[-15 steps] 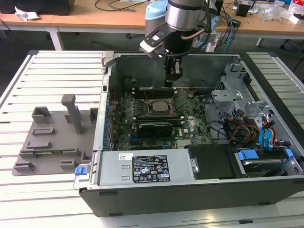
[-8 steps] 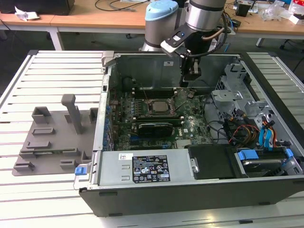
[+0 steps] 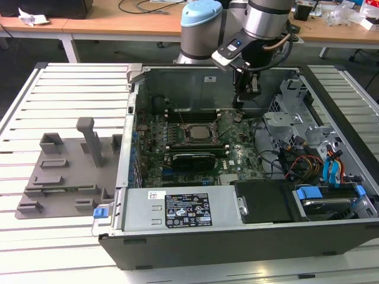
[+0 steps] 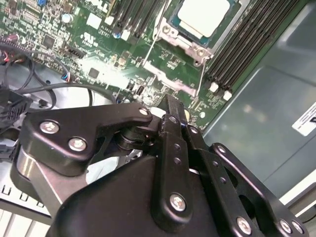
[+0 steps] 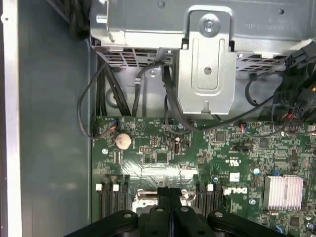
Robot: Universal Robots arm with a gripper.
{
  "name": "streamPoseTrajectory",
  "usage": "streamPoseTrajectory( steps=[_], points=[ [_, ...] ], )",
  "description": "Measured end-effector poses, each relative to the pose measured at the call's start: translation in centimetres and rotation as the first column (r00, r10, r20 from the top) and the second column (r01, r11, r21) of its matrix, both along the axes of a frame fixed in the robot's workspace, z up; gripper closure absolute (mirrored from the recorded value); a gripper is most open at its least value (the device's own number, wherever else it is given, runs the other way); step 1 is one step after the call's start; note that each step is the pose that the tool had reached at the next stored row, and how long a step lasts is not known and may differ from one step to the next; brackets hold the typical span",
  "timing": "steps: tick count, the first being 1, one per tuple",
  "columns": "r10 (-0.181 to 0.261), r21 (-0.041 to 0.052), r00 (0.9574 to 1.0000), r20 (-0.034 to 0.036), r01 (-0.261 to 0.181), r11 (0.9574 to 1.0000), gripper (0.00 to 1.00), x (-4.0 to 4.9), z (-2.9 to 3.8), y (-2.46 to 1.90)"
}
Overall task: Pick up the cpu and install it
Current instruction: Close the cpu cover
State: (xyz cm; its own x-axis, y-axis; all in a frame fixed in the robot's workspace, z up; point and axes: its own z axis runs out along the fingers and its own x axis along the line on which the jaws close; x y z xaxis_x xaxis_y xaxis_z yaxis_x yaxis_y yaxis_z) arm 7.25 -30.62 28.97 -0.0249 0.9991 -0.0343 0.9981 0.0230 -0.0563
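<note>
The cpu (image 4: 203,15) lies flat in the socket frame (image 4: 185,42) near the middle of the motherboard (image 3: 243,157), well inside the computer case (image 3: 237,254). The pincer (image 3: 245,99) hangs over the board towards the edge on the exterior view's right, near the socket but clear of the chip. In the first wrist view its fingers (image 5: 164,193) are pressed together, pinching nothing.

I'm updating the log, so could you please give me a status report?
Hand shut, nothing in it, over the motherboard. Cpu lying in its socket, apart from the hand. Nothing lying over the cpu.
</note>
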Motion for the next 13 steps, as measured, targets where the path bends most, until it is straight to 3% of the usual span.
streamPoseTrajectory(
  steps=[9, 13],
  points=[
    [0.000, 0.0000, 1.0000, -0.0003, 0.000, 1.0000, 0.89, 2.61, -0.06, 0.01],
    [0.000, -0.0003, 1.0000, -0.0004, 0.000, 1.0000, 0.89, 2.68, -0.54, 0.00]
  ],
)
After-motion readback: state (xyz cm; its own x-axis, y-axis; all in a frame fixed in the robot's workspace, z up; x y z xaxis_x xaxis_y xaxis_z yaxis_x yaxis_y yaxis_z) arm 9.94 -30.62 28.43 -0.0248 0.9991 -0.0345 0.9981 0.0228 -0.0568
